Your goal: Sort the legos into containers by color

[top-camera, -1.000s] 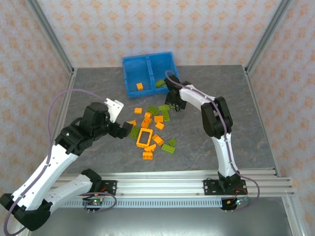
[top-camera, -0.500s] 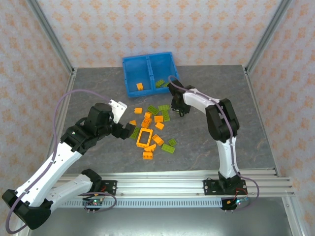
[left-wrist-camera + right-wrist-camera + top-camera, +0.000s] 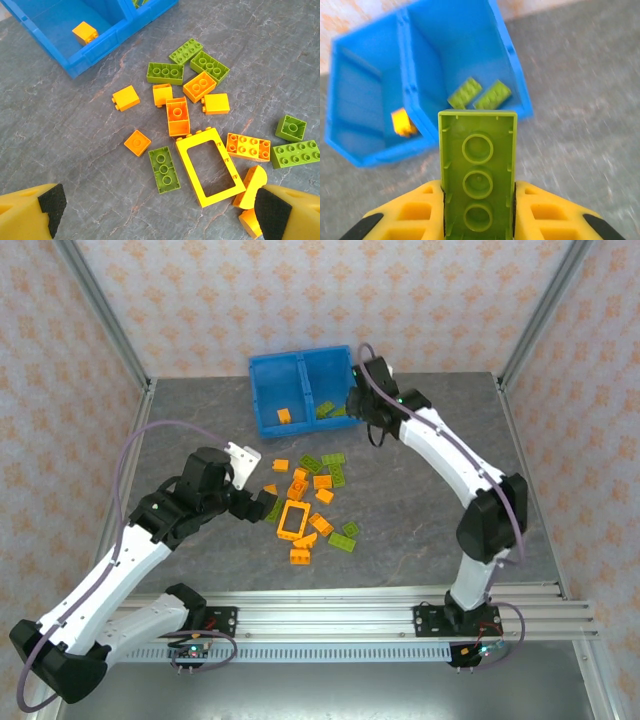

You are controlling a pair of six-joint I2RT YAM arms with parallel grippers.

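Legos (image 3: pixel 178 116) litter grey marbled table (image 3: pixel 420 490) inside patterned walls (image 3: pixel 300 300); right hand (image 3: pixel 478 205) grips a green brick (image 3: pixel 477 150), left hand (image 3: pixel 162 210) gapes wide.

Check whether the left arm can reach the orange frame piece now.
Probably yes: the left gripper hangs open high up and to the left of the orange frame, nothing on top, though bricks crowd its sides.

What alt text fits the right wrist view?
The right gripper clamps a lime green brick, hollow underside toward the camera, with the blue bin beyond. One compartment holds two green bricks, the other one orange brick.
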